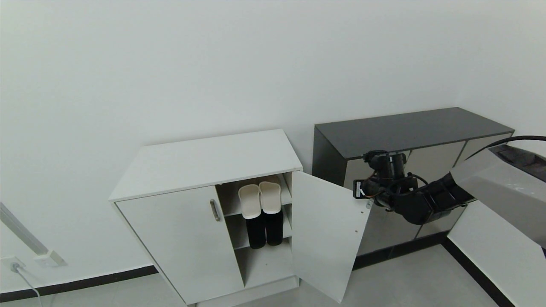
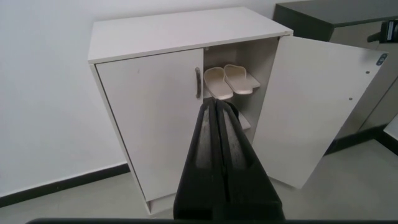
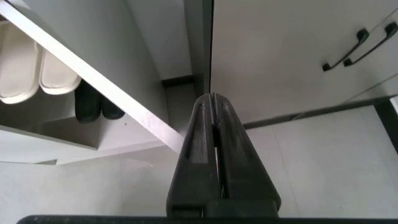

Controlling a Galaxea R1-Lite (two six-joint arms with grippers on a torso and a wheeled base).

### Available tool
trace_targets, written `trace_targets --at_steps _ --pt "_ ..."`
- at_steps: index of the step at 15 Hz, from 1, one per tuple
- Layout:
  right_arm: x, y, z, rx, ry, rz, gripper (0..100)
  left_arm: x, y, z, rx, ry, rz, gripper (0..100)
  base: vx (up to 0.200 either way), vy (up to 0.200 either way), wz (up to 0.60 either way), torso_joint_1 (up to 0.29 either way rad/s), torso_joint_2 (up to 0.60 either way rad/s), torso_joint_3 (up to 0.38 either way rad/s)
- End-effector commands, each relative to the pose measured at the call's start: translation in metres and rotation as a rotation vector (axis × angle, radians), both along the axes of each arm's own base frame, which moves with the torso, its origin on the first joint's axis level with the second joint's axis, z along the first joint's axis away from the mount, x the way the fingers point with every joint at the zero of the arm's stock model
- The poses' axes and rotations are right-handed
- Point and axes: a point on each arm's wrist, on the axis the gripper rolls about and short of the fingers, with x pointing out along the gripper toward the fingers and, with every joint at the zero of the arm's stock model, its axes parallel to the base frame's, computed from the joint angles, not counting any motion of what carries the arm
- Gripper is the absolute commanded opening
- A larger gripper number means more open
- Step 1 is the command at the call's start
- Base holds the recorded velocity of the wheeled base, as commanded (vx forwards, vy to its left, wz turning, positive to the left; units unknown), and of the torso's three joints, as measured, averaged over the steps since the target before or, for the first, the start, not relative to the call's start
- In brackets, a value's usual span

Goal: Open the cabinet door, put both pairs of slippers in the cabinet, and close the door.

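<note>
The white cabinet [image 1: 204, 162] stands against the wall with its right door [image 1: 328, 226] swung open and its left door [image 1: 183, 243] closed. A white pair of slippers [image 1: 260, 198] lies on the upper shelf, and a black pair [image 1: 265, 230] on the shelf below. My right gripper [image 1: 361, 189] is at the open door's outer edge, behind the panel; in the right wrist view it [image 3: 213, 99] is shut and empty beside the door edge [image 3: 198, 37]. My left gripper [image 2: 216, 104] is shut and empty, held back from the cabinet and pointing at the opening with the white slippers [image 2: 231, 81].
A dark-topped sideboard [image 1: 409, 128] stands close to the right of the cabinet, just behind the open door. A white wall [image 1: 499, 251] runs along the right. A wall socket with a cord [image 1: 17, 268] is at the lower left. Bare floor [image 1: 396, 285] lies in front.
</note>
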Motion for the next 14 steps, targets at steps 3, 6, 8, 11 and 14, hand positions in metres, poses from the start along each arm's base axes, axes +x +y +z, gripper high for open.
trace_targets --at_steps 3,6,8,11,14 --pt "0.001 0.001 -0.009 0.003 0.022 -0.003 0 0.0 0.0 0.0 0.0 0.001 0.001 0 0.0 0.0 0.0 0.0 0.0 0.0" --pt "0.0 0.001 -0.011 -0.001 0.027 -0.005 0 0.0 0.0 0.0 0.0 0.001 0.001 0 0.0 0.0 0.0 0.0 0.0 0.0" --pt "-0.003 0.002 -0.011 -0.003 0.033 0.0 0 0.0 0.0 0.0 0.0 0.001 0.001 0 0.0 0.0 0.0 0.0 0.0 0.0" --pt "-0.021 0.014 -0.005 -0.006 0.044 0.039 0 0.0 0.0 0.0 0.0 0.001 0.001 0 0.0 0.0 0.0 0.0 0.0 0.0" --pt "-0.057 0.037 0.01 -0.007 0.046 0.124 0 0.0 0.0 0.0 0.0 0.001 0.001 0 0.0 0.0 0.0 0.0 0.0 0.0"
